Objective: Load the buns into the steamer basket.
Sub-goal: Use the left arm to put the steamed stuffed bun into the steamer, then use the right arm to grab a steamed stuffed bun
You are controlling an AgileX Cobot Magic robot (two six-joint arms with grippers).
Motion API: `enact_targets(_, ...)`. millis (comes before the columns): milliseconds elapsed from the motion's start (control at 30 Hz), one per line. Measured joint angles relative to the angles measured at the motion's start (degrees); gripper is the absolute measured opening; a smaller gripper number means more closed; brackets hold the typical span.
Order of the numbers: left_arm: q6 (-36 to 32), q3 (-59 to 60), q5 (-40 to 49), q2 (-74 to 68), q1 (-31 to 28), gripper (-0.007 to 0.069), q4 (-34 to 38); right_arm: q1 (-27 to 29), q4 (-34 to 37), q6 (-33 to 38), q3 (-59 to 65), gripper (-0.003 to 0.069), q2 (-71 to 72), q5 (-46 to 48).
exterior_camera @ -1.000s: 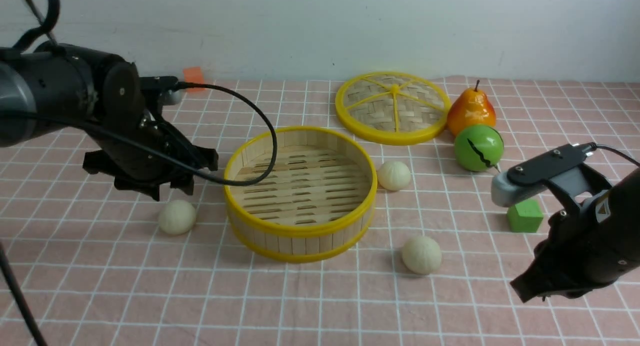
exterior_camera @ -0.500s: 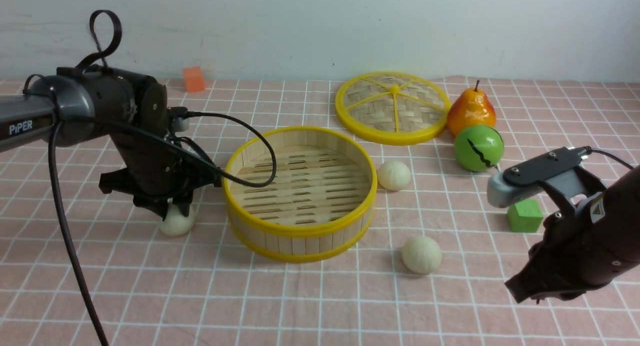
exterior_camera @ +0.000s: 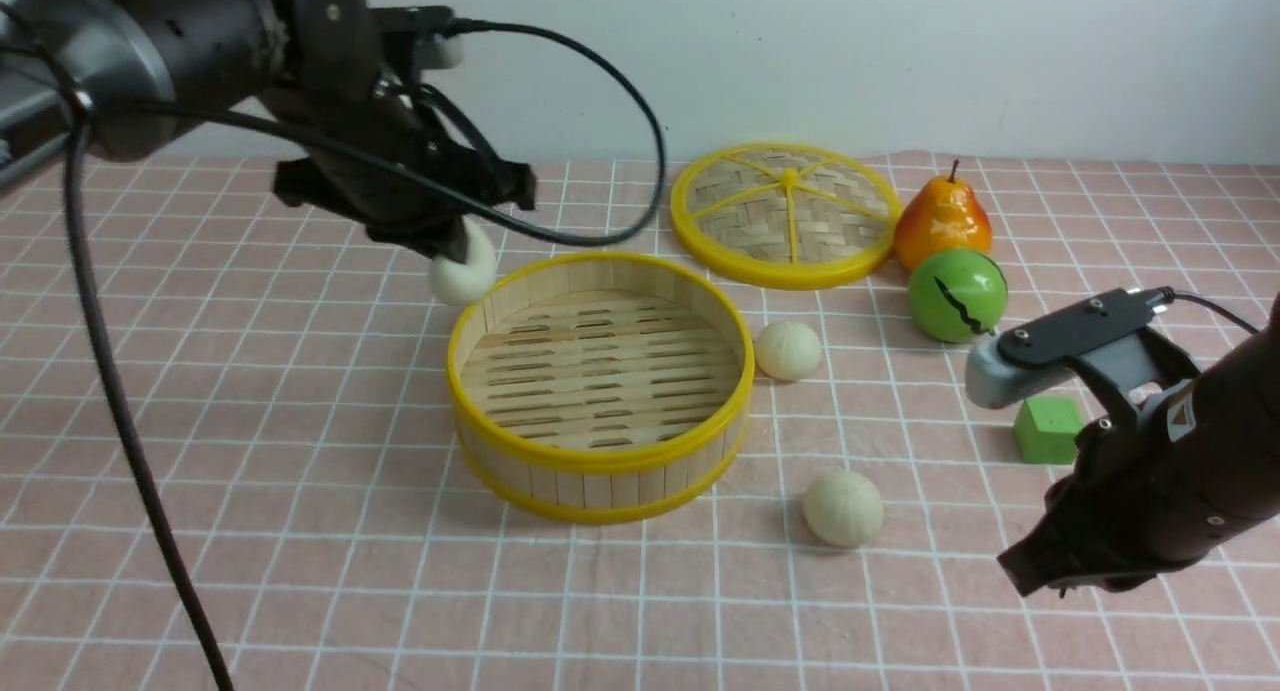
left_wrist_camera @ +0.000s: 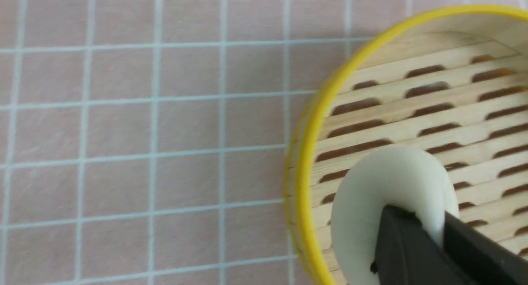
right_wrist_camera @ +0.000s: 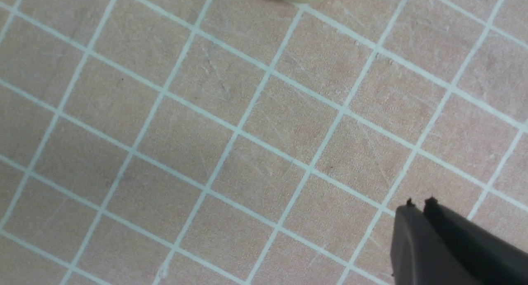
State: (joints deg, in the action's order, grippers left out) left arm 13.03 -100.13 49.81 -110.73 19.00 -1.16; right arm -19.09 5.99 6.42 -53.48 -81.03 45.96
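My left gripper is shut on a cream-white bun and holds it in the air over the far left rim of the steamer basket. In the left wrist view the bun is squeezed between the dark fingers above the basket's slatted floor. A second bun lies right of the basket. A third bun lies at its front right. My right gripper is barely open and empty, low over the cloth right of the third bun; its tips almost touch.
The woven lid with yellow spokes lies behind the basket. An orange pear and a green round fruit stand at the right. A green cube sits behind my right arm. A pink checked cloth covers the table.
My left gripper came down on the bun left of the basket, shut on it, then lifted it up and toward the basket's far left rim. My right arm shifted slightly left.
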Motion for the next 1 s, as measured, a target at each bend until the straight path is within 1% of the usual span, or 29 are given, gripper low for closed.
enact_targets(67, -0.98, 0.0, -1.63, -3.45, 2.32, -0.0002, -0.29, 0.0, 0.43, 0.0, 0.0, 0.0033, -1.14, 0.24)
enact_targets(200, -0.98, 0.0, -1.86, -8.58, 3.06, 0.0008, -1.99, 0.0, 0.53, 0.0, 0.0, 0.0036, -1.69, 0.48)
enact_targets(267, -0.98, 0.0, -2.12, -11.25, 3.0, 0.0072, -2.86, 0.0, 0.53, 0.0, 0.0, 0.0046, -1.79, -0.37)
enact_targets(300, -0.98, 0.0, -2.39, -11.56, 2.95, 0.0127, -2.99, 0.0, 0.53, -0.3, 0.0, 0.0053, -1.79, -0.55)
enact_targets(333, -0.98, 0.0, -2.56, -11.56, 2.95, 0.016, -2.99, 0.0, 0.53, -0.62, 0.0, 0.0059, -1.79, -0.62)
enact_targets(367, -0.98, 0.0, -2.64, -11.4, 2.95, 0.0246, -2.41, 0.0, 0.53, -1.39, 0.0, 0.0076, -1.79, -0.84)
enact_targets(400, -0.98, 0.0, -2.64, -11.33, 2.95, 0.0258, -2.28, 0.0, 0.53, -1.65, 0.0, 0.008, -1.79, -0.93)
enact_targets(433, -0.98, 0.0, -2.58, -10.88, 2.95, 0.0361, -1.36, -0.05, 0.53, -2.35, -0.22, 0.012, -1.79, -1.77)
enact_targets(467, -0.98, 0.0, -2.58, -10.65, 2.95, 0.0373, -1.25, -0.02, 0.53, -2.54, -0.3, 0.0126, -1.79, -2.0)
enact_targets(533, -0.98, 0.0, -1.69, -8.88, 2.95, 0.0489, -0.5, -0.36, 1.51, -2.89, -2.42, 0.0231, -2.31, -3.96)
enact_targets(567, -0.98, 0.0, -0.92, -6.75, 2.95, 0.052, -0.63, -0.68, 2.55, -2.8, -4.25, 0.0288, -2.75, -4.58)
enact_targets(633, -0.92, 0.06, -0.21, -4.78, 2.95, 0.0533, -0.84, -1.05, 3.27, -2.49, -6.24, 0.0334, -3.56, -4.86)
enact_targets(667, -0.8, 0.06, 1.09, -1.46, 2.95, 0.0531, -1.69, -1.51, 4.2, -1.6, -9.46, 0.0391, -5.43, -4.93)
enact_targets(700, -0.62, 0.06, 2.66, 1.13, 2.95, 0.052, -2.43, -1.72, 4.45, -1.13, -11.97, 0.0423, -6.99, -4.87)
enact_targets(733, -0.57, 0.06, 2.96, 2.22, 2.95, 0.0513, -2.69, -1.81, 4.58, -1.04, -13.0, 0.0433, -7.69, -4.72)
enact_targets(767, -0.42, 0.06, 5.43, 6.08, 2.95, 0.048, -3.22, -1.97, 4.53, -0.91, -16.68, 0.0461, -10.38, -4.48)
enact_targets(800, -0.34, 0.13, 7.31, 8.3, 2.95, 0.0456, -3.3, -2.02, 4.2, -0.9, -19.28, 0.0467, -12.02, -4.29)
enact_targets(833, -0.29, 1.71, 9.8, 14.46, 2.95, 0.038, -3.42, -1.61, 2.85, -0.9, -24.42, 0.0472, -16.4, -3.6)
enact_targets(867, -0.29, 3.25, 10.38, 17.34, 2.95, 0.0342, -3.36, -1.27, 2.42, -0.9, -26.99, 0.0471, -18.73, -3.32)
enact_targets(933, -0.23, 6.61, 10.54, 22.59, 2.95, 0.028, -3.18, -0.61, 2.14, -0.9, -31.54, 0.0463, -23.14, -3.06)
enact_targets(1000, -0.18, 14.14, 8.96, 29.75, 2.95, 0.0187, -3.13, -0.01, 1.79, -0.9, -37.4, 0.0446, -29.55, -2.98)
